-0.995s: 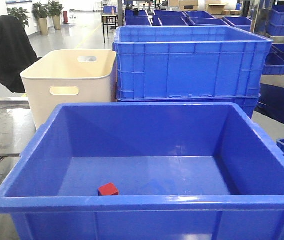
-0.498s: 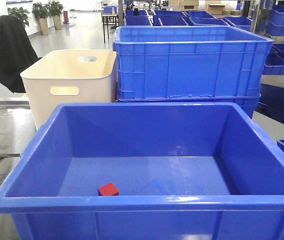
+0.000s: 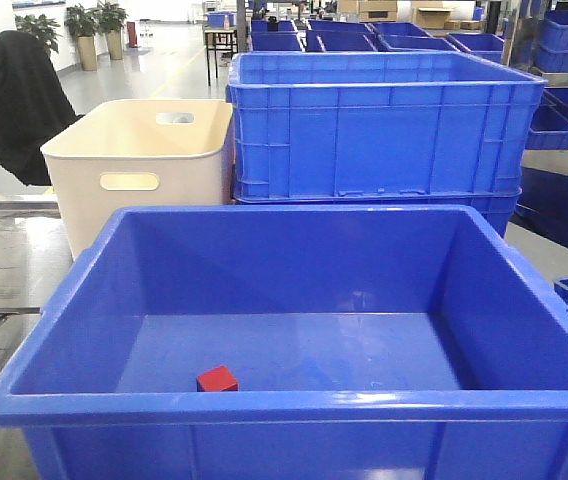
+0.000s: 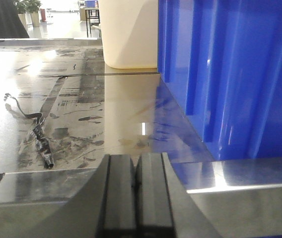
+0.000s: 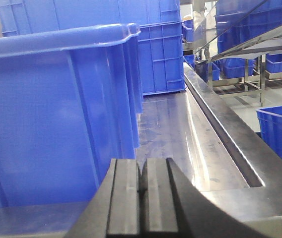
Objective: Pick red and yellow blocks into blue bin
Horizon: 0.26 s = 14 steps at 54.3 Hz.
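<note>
Front-facing view: red cube (image 3: 216,379) rests corner-forward, slightly skewed, on the blue bin (image 3: 294,405) floor by its near wall. Left gripper (image 4: 135,191) and right gripper (image 5: 141,198) are both pressed closed, holding nothing.

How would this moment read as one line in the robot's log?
red block in blue bin | yellow block unseen | left end effector shut | right end effector shut

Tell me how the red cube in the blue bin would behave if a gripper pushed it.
The red cube has flat faces, so it would probably slide, not roll. The blue bin looks glossy-floored, suggesting easy skidding. Being small, it seems light, and it sits against the near wall, which may stop it.
</note>
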### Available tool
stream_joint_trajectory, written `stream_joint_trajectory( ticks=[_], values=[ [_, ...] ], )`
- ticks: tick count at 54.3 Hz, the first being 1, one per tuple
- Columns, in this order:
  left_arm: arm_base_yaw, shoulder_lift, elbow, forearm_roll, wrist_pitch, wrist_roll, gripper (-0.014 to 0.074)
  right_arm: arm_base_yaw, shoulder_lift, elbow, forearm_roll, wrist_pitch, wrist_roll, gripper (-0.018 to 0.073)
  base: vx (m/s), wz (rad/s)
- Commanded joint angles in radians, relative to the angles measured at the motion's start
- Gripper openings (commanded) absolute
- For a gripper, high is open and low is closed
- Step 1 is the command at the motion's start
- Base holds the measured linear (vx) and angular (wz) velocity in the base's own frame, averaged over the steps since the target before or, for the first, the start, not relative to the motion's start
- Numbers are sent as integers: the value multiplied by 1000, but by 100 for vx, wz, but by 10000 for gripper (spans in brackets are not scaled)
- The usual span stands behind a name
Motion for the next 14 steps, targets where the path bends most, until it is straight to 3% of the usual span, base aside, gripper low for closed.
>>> stream_joint_trajectory(
  ticks=[1,14],
  values=[
    [2,-7,-17,-2,-90,-9,0,-6,-12,6,-11,-76,-9,-11,0,0],
    [2,-7,-17,-2,-90,-9,0,-6,-12,6,-11,-76,-9,-11,0,0]
  ],
)
